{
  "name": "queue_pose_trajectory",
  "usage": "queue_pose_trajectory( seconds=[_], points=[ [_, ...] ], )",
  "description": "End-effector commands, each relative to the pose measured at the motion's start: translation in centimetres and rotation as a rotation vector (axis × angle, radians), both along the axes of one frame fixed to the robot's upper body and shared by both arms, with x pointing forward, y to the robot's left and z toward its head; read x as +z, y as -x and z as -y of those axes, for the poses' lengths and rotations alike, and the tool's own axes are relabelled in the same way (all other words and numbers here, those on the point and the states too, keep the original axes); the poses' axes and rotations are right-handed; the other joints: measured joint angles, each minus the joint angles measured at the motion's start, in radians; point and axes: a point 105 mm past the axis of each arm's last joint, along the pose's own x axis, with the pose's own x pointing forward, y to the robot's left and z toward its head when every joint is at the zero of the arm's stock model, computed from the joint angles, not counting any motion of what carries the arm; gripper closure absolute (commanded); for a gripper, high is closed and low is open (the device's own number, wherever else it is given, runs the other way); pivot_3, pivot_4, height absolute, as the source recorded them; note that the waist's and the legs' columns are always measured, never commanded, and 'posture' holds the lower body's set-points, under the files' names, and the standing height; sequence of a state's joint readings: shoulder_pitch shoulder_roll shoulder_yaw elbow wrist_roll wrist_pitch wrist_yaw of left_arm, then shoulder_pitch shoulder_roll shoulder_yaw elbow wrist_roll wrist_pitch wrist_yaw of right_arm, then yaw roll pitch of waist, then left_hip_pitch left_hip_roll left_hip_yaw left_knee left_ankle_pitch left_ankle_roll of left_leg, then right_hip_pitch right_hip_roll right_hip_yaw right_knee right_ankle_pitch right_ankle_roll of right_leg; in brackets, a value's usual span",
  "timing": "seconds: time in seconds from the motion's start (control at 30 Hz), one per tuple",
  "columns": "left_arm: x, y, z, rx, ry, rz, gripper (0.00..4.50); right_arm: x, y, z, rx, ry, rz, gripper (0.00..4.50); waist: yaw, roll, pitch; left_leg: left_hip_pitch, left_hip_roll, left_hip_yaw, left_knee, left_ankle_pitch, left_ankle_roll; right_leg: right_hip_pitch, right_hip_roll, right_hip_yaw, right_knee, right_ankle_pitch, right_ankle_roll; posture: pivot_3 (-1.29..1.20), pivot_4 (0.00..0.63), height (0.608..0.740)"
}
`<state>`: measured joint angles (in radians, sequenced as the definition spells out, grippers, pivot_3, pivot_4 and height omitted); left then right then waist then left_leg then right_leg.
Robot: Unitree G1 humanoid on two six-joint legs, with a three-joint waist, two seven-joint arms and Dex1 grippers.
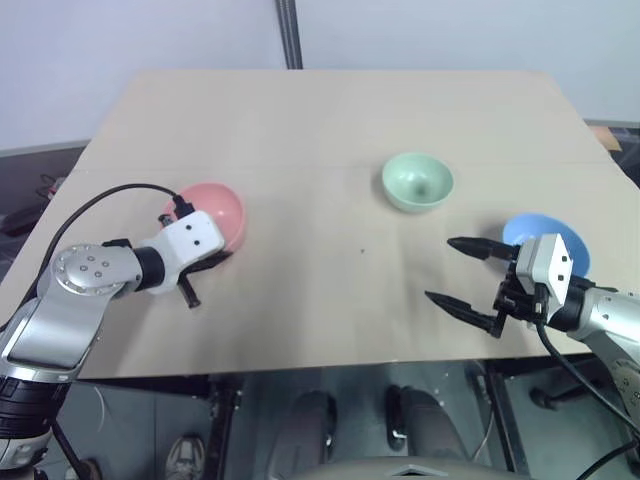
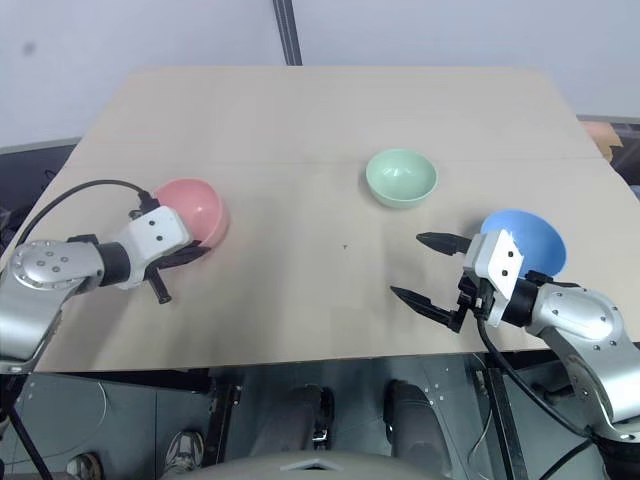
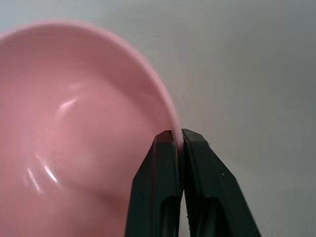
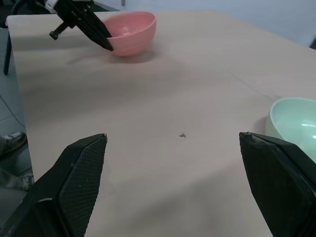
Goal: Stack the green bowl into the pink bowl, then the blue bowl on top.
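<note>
The pink bowl [image 1: 215, 208] sits on the left side of the wooden table [image 1: 320, 120]. My left gripper [image 3: 177, 134] is shut on its near rim, one finger inside and one outside. The green bowl [image 1: 417, 182] stands upright and alone right of the middle. The blue bowl [image 1: 545, 238] rests near the right front corner, partly hidden behind my right hand. My right gripper [image 1: 440, 268] hovers just left of the blue bowl, open wide with nothing between its fingers, pointing across the table toward the pink bowl [image 4: 129, 30]. The green bowl [image 4: 296, 123] lies beside one fingertip.
The table's front edge runs just under both hands, with the floor below it. A grey pole [image 1: 290, 32] rises behind the far edge. A black cable [image 1: 110, 198] loops from my left wrist. Bare wood lies between the bowls.
</note>
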<state>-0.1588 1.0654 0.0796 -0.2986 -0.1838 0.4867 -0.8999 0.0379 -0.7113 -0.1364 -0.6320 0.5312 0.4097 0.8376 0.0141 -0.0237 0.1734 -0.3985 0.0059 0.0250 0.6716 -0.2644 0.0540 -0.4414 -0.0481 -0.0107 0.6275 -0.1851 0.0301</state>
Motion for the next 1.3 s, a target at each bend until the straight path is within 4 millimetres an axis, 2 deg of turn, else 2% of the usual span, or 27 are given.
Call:
queue_pose_trajectory(
  seconds=[0.03,0.17,0.37,0.47,0.6,0.73,0.87,0.93,1.0,1.03,1.3],
  points=[
    [3.4,1.6,4.7,-0.247,0.148,0.041,4.35,1.4,0.3,0.2,-0.027,-0.006,0.079,0.0,0.001,0.0,0.0,0.0,0.0,0.0,0.0,0.0,0.0,0.0,0.0,0.0,0.0,0.0,-0.001,0.0,0.15,0.74],
    [3.8,3.4,8.2,-0.5,0.185,-0.011,4.35,1.4,0.3,0.4,-0.065,-0.011,0.088,0.0,0.0,0.0,0.0,-0.001,-0.001,0.0,0.002,0.0,0.0,0.0,-0.001,0.0,0.0,0.002,-0.003,0.0,0.15,0.74],
    [1.5,0.9,11.9,-0.705,0.038,-0.042,4.35,1.2,1.5,0.5,-0.137,-0.021,0.09,0.0,0.005,0.001,-0.001,0.002,-0.002,-0.002,0.004,0.0,0.0,0.005,0.002,-0.001,0.0,0.0,0.0,0.0,0.15,0.74],
    [0.9,0.1,12.8,-0.766,-0.001,-0.062,3.57,1.2,2.1,0.7,-0.17,-0.012,0.091,0.0,-0.001,0.0,-0.001,0.001,-0.002,-0.002,0.006,0.0,0.0,0.005,0.002,0.0,0.0,0.0,0.001,0.0,0.15,0.74],
    [1.0,-0.7,13.7,-0.81,0.021,-0.058,1.73,1.1,2.4,1.1,-0.211,-0.014,0.089,0.0,-0.001,0.0,-0.001,0.001,-0.001,-0.002,0.007,0.0,0.001,0.005,0.002,0.0,0.0,0.001,0.002,0.0,0.15,0.74],
    [2.8,-1.5,13.7,-0.767,0.108,-0.021,0.05,1.2,2.1,1.0,-0.215,-0.004,0.091,0.0,-0.002,0.0,-0.001,0.001,-0.001,-0.002,0.009,0.0,0.001,0.005,0.003,0.0,0.001,0.0,0.002,0.0,0.15,0.74],
    [5.0,-0.6,12.5,-0.724,0.236,-0.016,0.05,1.2,0.1,0.9,-0.211,0.049,0.107,0.0,-0.009,0.0,-0.001,0.001,0.0,-0.002,0.011,0.0,0.001,0.005,0.003,0.0,0.002,0.0,0.002,0.0,0.15,0.74],
    [6.0,-0.3,11.9,-0.695,0.309,-0.001,0.05,1.1,-1.7,1.2,-0.231,0.101,0.123,0.0,-0.013,0.0,-0.001,0.001,0.0,-0.002,0.012,0.0,0.001,0.005,0.003,0.0,0.003,0.0,0.002,0.0,0.15,0.74],
    [7.9,0.7,11.6,-0.728,0.472,0.027,0.05,1.0,-4.0,1.6,-0.248,0.141,0.126,0.0,-0.015,0.0,-0.001,0.001,0.0,-0.002,0.012,0.0,0.001,0.005,0.002,0.0,0.004,0.0,0.002,0.0,0.15,0.74],
    [8.4,0.9,11.0,-0.708,0.482,0.054,0.05,1.2,-5.1,1.6,-0.242,0.154,0.131,0.0,-0.016,0.0,0.0,0.001,0.0,-0.002,0.012,0.0,0.001,0.005,0.002,0.0,0.004,0.0,0.002,0.0,0.15,0.74],
    [9.1,2.5,8.5,-0.6,0.499,0.065,0.05,1.8,-12.0,0.7,-0.2,0.275,0.189,0.0,-0.027,0.0,0.0,0.001,-0.001,-0.002,0.013,0.0,0.001,0.004,0.002,0.001,0.006,0.002,0.001,0.0,0.15,0.74]
  ],
)
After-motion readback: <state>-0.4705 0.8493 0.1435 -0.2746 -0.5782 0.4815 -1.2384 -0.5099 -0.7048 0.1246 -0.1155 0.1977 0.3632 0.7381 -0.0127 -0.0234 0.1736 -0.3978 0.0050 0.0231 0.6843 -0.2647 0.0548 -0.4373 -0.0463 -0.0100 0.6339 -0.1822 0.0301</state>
